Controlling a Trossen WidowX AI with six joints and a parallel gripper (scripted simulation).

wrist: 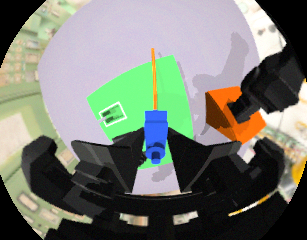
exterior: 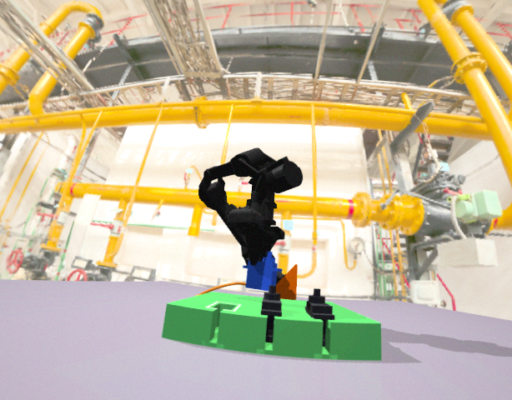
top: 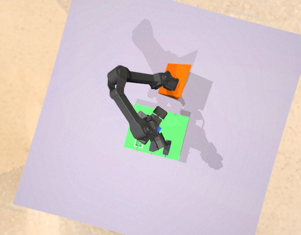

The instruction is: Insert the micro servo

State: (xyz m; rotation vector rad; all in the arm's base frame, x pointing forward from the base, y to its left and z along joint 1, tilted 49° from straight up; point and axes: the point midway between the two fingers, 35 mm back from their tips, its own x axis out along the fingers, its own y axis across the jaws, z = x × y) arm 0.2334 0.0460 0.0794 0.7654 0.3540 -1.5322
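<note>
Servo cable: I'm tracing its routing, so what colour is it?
Orange. The servo cable runs from the blue servo held in the hand; clearest in the wrist view.
</note>
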